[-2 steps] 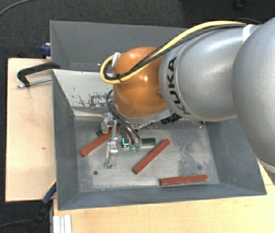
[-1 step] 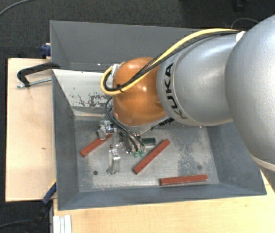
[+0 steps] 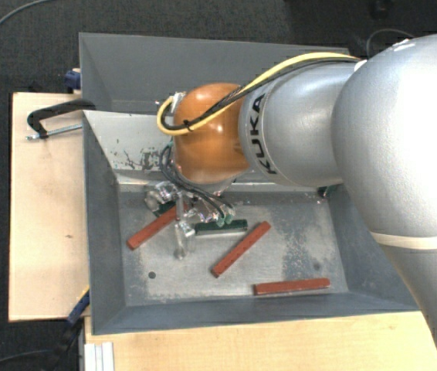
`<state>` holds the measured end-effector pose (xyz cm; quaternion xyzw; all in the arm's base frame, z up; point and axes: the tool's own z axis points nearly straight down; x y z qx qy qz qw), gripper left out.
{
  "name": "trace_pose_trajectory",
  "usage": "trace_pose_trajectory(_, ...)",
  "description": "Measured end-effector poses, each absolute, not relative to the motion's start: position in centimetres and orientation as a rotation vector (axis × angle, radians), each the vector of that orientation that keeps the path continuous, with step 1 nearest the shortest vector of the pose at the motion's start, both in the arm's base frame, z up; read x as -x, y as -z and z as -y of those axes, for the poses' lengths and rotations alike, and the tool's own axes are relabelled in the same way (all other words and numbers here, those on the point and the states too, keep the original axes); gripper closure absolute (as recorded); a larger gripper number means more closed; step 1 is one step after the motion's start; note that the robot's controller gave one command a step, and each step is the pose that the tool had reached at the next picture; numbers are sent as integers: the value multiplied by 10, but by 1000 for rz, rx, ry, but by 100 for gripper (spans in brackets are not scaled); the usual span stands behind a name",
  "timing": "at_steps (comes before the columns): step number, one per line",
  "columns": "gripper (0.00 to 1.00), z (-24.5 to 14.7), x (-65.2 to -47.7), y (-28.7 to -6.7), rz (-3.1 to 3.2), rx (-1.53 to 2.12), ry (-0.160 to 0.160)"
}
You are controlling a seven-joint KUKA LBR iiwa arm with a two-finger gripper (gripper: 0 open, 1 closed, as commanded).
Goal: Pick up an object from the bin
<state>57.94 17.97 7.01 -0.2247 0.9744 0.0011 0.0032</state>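
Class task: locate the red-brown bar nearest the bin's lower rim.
The red-brown bar lies flat at the lower right of the bin floor in the camera view, apart from the gripper, below-right of the slanted bar.

Single camera above the bin [image 3: 203, 60], looking down somewhat obliquely, fairly close, arm [image 3: 357, 130] entering from right

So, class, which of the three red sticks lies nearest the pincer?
The left stick, its upper end right at the pincer; the middle stick lies apart, and the front stick lies farthest.
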Motion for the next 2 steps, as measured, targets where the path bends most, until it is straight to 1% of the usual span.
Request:
trace_pose_trajectory(1, 100, -182, -578, -72, -3059, 703, -9)
trace_pose_trajectory(2, 100, -179, -564, -206, -3026, 791, -3)
